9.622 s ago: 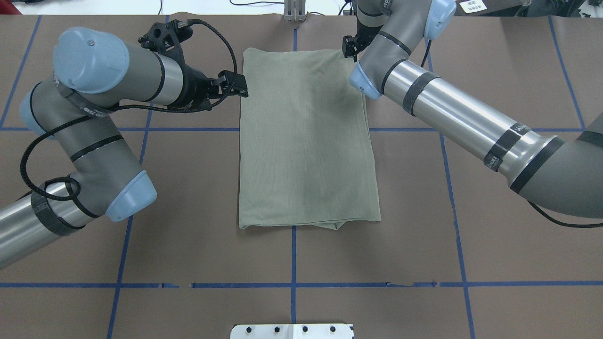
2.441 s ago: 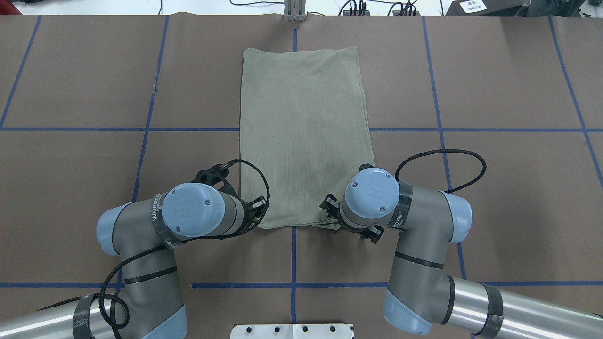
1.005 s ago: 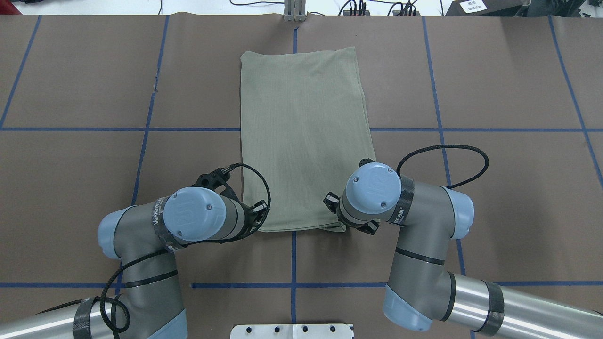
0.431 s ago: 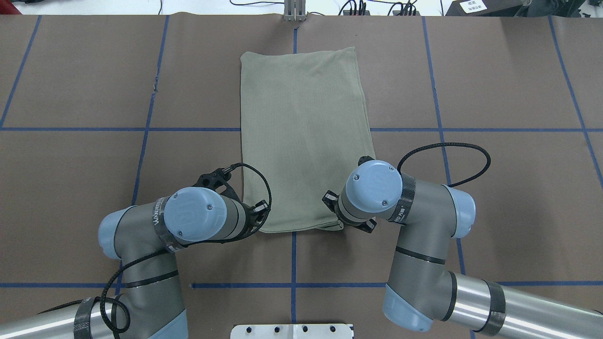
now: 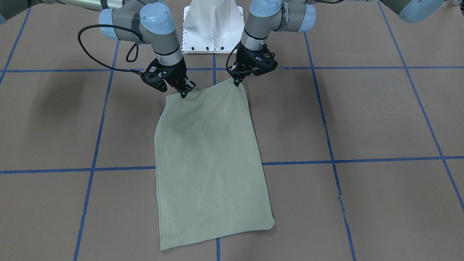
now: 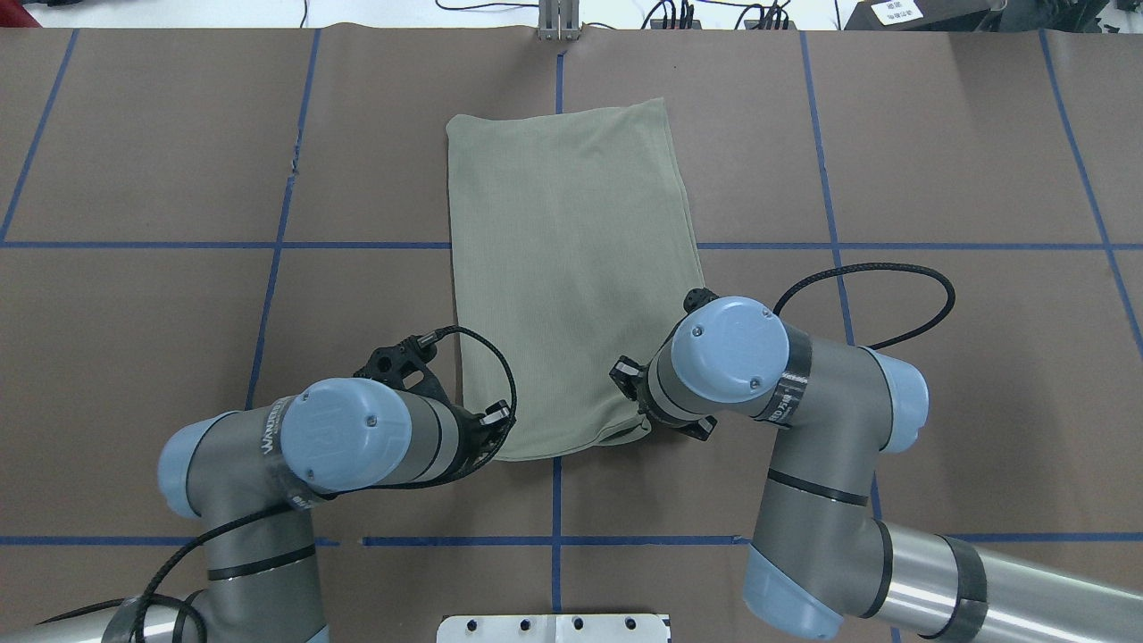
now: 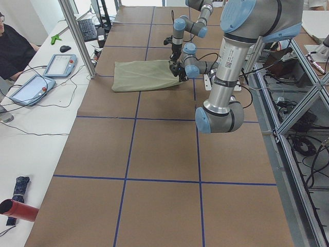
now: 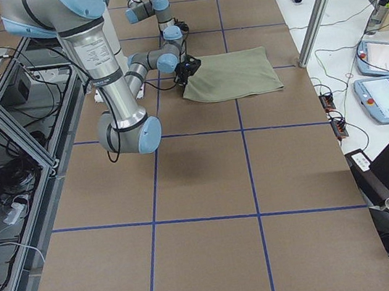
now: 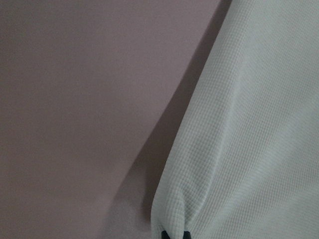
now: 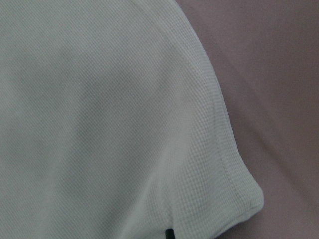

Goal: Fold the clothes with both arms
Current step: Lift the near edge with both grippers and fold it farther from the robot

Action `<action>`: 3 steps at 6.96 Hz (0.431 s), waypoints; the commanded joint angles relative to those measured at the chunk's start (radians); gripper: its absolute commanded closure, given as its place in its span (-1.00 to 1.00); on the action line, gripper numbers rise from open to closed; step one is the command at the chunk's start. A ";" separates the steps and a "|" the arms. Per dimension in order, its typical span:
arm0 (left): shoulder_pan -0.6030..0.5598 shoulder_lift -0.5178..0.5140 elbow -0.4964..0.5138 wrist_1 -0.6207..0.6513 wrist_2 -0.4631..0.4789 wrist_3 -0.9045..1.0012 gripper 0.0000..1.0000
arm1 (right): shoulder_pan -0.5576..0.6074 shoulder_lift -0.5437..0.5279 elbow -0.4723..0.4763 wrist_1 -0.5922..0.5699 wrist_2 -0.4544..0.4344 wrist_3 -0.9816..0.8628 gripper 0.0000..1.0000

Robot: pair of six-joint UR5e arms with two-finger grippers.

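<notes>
The clothes (image 5: pixel 210 159) are one sage-green shirt folded into a long rectangle on the brown table, also seen from above (image 6: pixel 563 268). My left gripper (image 5: pixel 237 80) is shut on the corner nearest the robot on my left side. My right gripper (image 5: pixel 183 92) is shut on the other near corner. Both corners are pinched up off the table, and the rest of the shirt lies flat. From above, the wrists hide most of each gripper. The left wrist view shows cloth (image 9: pixel 249 124) bunching into the fingertips. Cloth (image 10: pixel 99 124) fills the right wrist view.
The white pedestal base (image 5: pixel 214 25) stands just behind the grippers. Blue tape lines (image 6: pixel 268 245) grid the brown cover. A metal post (image 6: pixel 558 22) stands at the far edge. A side desk with tablets (image 7: pixel 59 64) and a seated person (image 7: pixel 13 49) lies beyond the table.
Both arms came from the shirt's far corners to its near corners and shut on them. Since 0.4 s ago the near edge has lifted, and the far edge has slid toward the robot and skewed.
</notes>
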 commanded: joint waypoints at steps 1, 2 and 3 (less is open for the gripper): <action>0.062 0.068 -0.195 0.104 0.000 0.000 1.00 | -0.024 -0.085 0.150 -0.002 0.009 -0.003 1.00; 0.080 0.068 -0.261 0.167 0.000 -0.001 1.00 | -0.045 -0.115 0.207 -0.002 0.016 0.003 1.00; 0.085 0.068 -0.309 0.218 -0.001 -0.003 1.00 | -0.057 -0.149 0.276 -0.002 0.029 0.005 1.00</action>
